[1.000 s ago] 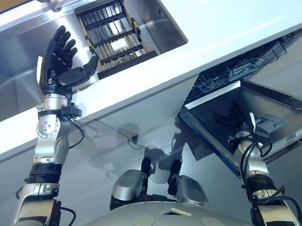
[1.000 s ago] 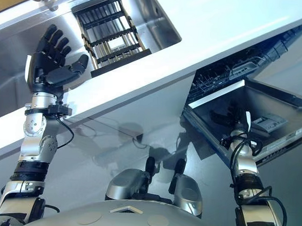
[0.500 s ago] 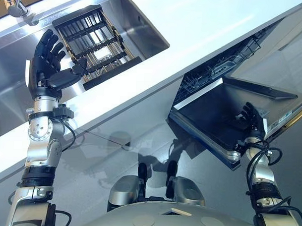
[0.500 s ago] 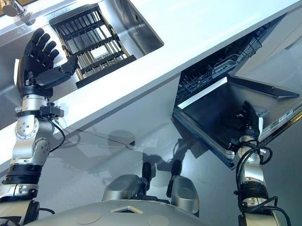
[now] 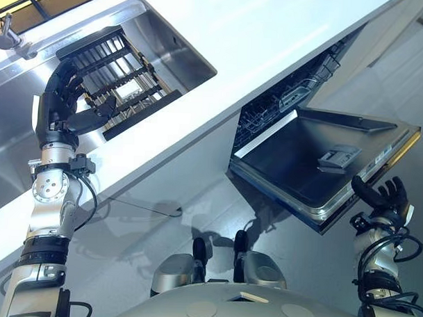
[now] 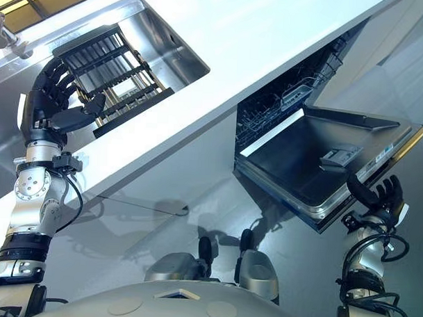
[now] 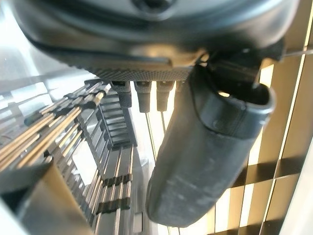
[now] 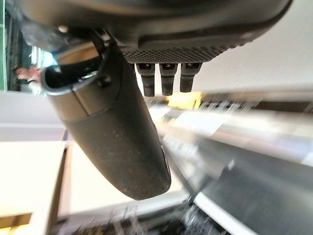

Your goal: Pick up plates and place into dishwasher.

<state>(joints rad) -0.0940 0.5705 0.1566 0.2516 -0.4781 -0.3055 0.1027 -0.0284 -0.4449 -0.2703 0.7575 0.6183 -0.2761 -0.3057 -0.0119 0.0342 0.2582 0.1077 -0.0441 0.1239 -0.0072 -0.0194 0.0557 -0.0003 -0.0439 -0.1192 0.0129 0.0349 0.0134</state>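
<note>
Over the sink, the left hand is up with fingers bent a little and holding nothing, just beside the dark rack. Low by the open dishwasher door, the right hand spreads its fingers wide below the door's edge. That hand was on the door a second ago and is off it now; I cannot see any plates.

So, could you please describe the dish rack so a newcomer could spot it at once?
Find the steel sink sunk into the white counter. The dish rack sits inside it, by the left hand: pale metal rods between black end pieces, with black crossbars, unlike the wire basket within the open dishwasher.
</note>
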